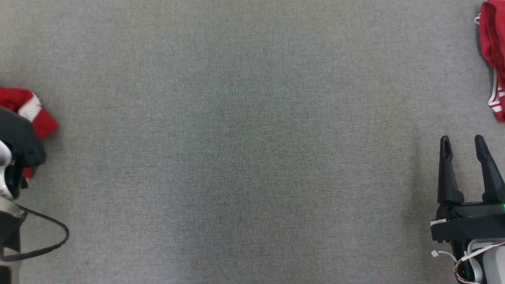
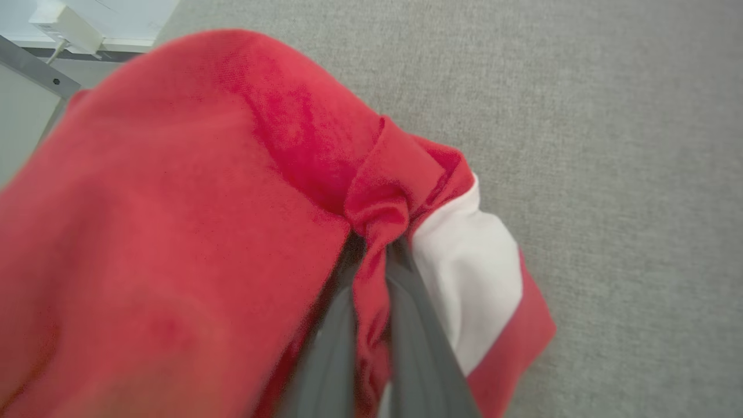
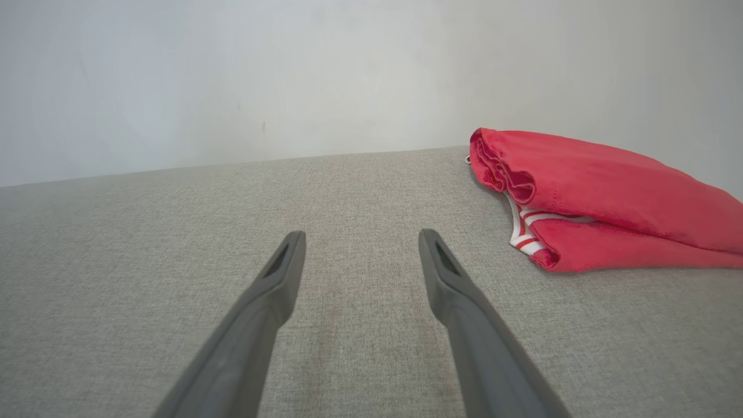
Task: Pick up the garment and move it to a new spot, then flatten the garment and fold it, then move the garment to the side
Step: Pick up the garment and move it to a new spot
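The garment (image 2: 174, 232) is red with a wide white band (image 2: 470, 261) near one edge. It lies bunched at the left edge of the grey cloth surface (image 1: 252, 157), where a red and white part (image 1: 37, 114) shows beside my left arm. In the left wrist view my left gripper (image 2: 376, 255) is shut on a pinched fold of the red fabric, which is squeezed between the two dark fingers. My right gripper (image 1: 462, 142) stands open at the lower right above the bare surface, with nothing between its fingers (image 3: 278, 278).
A second red piece of clothing (image 1: 493, 51) with red and white striped trim lies folded at the far right edge, beyond my right gripper (image 3: 360, 244); the right wrist view shows it (image 3: 609, 191) near a pale wall. A black cable (image 1: 51, 244) loops by my left arm.
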Available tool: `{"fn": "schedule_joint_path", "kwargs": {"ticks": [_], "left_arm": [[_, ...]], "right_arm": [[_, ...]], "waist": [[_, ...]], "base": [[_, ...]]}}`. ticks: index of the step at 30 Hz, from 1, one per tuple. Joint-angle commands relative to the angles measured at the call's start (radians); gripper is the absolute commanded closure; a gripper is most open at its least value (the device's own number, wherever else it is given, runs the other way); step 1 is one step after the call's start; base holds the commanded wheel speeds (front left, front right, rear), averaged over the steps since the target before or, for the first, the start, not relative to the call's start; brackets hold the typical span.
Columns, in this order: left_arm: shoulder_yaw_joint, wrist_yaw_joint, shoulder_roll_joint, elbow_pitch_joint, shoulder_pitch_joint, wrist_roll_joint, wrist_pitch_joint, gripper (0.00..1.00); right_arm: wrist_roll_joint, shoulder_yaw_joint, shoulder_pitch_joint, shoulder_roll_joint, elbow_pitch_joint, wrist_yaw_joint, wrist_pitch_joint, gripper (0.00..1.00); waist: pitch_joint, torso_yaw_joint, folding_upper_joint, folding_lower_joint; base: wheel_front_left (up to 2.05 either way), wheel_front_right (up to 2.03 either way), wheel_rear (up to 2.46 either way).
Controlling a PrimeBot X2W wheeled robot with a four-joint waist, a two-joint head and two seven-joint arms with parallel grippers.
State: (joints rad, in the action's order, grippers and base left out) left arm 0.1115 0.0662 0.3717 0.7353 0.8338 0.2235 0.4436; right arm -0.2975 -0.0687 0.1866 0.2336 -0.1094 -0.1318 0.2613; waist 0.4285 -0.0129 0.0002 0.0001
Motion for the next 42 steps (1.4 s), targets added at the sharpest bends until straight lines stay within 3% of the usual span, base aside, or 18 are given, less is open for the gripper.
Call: {"fn": "schedule_joint_path", "kwargs": {"ticks": [1,5,11,17,24,33,42], "left_arm": [[0.004,-0.007,0.012,-0.011,-0.016,-0.005,-0.018,1.0],[0.004,-0.01,0.023,-0.081,-0.008,-0.017,-0.143,1.0],[-0.045,0.021,0.01,-0.211,0.051,-0.031,-0.315,1.0],[-0.142,0.043,-0.047,-0.339,0.127,-0.033,-0.328,1.0],[-0.298,0.061,-0.146,-0.436,0.209,0.002,-0.307,1.0],[-0.452,0.063,-0.273,-0.361,0.125,0.078,-0.359,1.0],[-0.527,0.048,-0.303,-0.23,-0.134,0.114,-0.465,1.0]], "right_arm": [[0.003,0.001,0.01,-0.004,-0.001,0.003,0.004,0.0],[-0.002,0.004,0.009,-0.019,-0.014,0.003,0.004,0.0],[-0.004,0.016,-0.001,-0.058,-0.042,0.003,0.004,0.0],[-0.008,0.012,-0.022,-0.088,-0.062,0.003,0.003,0.0],[-0.012,0.001,-0.027,-0.126,-0.079,0.003,0.003,0.0],[-0.011,-0.016,-0.046,-0.152,-0.088,0.003,0.003,0.0],[-0.006,-0.012,-0.054,-0.159,-0.094,0.003,0.003,0.0]], "waist": [[-0.012,-0.002,-0.0002,-0.0001],[-0.05,-0.007,-0.0002,-0.0001],[-0.132,-0.029,-0.0002,-0.0001],[-0.189,-0.079,-0.0002,-0.0001],[-0.218,-0.187,-0.0002,-0.0001],[-0.224,-0.271,-0.0002,-0.0001],[-0.223,-0.255,-0.0002,-0.0001]], "base": [[0.0,0.0,0.0],[0.0,0.0,0.0],[0.0,0.0,0.0],[0.0,0.0,0.0],[0.0,0.0,0.0],[0.0,0.0,0.0],[0.0,0.0,0.0]]}}
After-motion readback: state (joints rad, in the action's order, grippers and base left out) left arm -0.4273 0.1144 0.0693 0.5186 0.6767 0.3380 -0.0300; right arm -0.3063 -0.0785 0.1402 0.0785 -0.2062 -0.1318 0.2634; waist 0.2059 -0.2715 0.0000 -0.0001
